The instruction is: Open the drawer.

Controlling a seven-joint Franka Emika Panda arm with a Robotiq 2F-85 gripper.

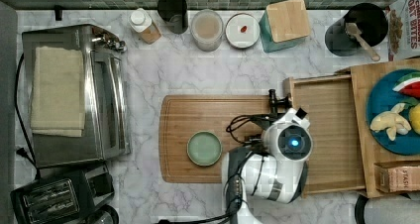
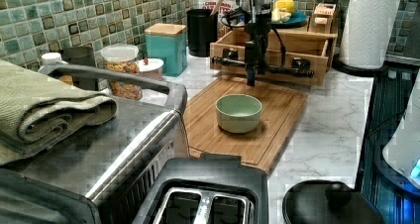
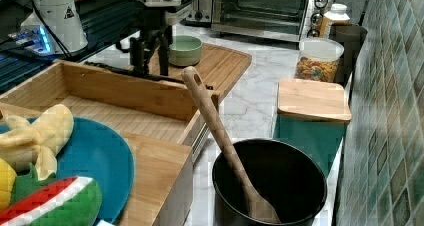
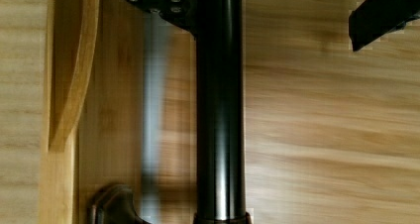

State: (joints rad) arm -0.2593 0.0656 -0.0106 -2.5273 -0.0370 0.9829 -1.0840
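Jaws: spread wide, pointing down, straddling the long black metal bar handle (image 4: 220, 110) of the wide shallow light-wood drawer (image 1: 329, 130). In the wrist view the bar runs btwn them w/ a clear gap to the one black finger (image 4: 384, 13) in sight, so nothing is clamped. Can't tell if the other finger touches the bar. In the right view both fingers hang apart, one each side of the handle (image 3: 150, 77).

Just behind the jaws is the drawer front, w/ the open drawer tray beyond it, inside bare. The drawer stands pulled out from under a light-wood box top that carries a blue plate (image 1: 381, 105) of fruit.

Directly below and in front of the jaws is the flat bamboo cutting board (image 2: 277, 110), lying on the white marble surface (image 1: 198, 70). The drawer front sits right at the board's near end. Further out on the board, well apart from the jaws, is a pale green round bowl (image 2: 238, 113), upright.

Past the board, far from the jaws, is the steel toaster oven (image 1: 106, 95) w/ a folded cloth on top. Off to one side, by the tiled wall, are a teal canister w/ square wooden lid (image 1: 287, 20) and a black pot holding a wooden spoon (image 3: 270, 186).
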